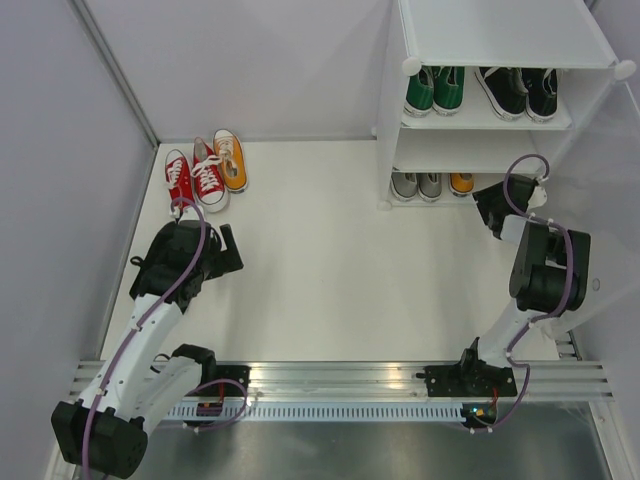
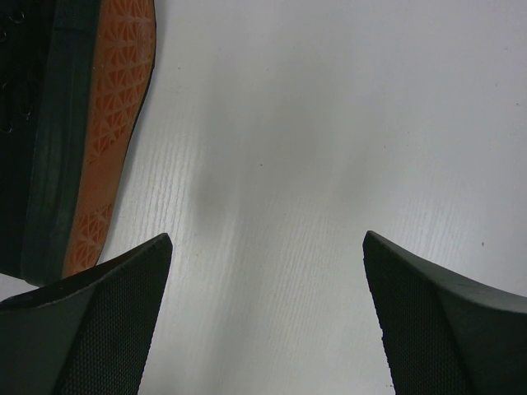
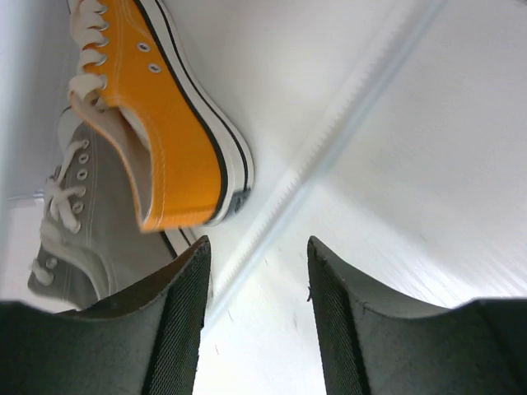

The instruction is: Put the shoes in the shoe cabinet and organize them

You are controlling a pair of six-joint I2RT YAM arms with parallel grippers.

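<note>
Ten shoes are counted. In the shoe cabinet (image 1: 500, 30), two green shoes (image 1: 421, 92) and two black shoes (image 1: 500, 92) are set on one shelf, with two grey shoes (image 1: 404, 185) and one orange shoe (image 1: 461, 183) below. Two red shoes (image 1: 209, 178) and a second orange shoe (image 1: 231, 160) are left on the table (image 1: 320, 260). The left gripper (image 2: 268, 243) is spread wide and empty. The right gripper (image 3: 257, 247) is held partly open and empty.

Left arm (image 1: 140, 340) & right arm (image 1: 530, 280): white links, blk joints, purple cable (image 1: 508, 190) each; fingers (image 2: 99, 329) blk, textured
</note>
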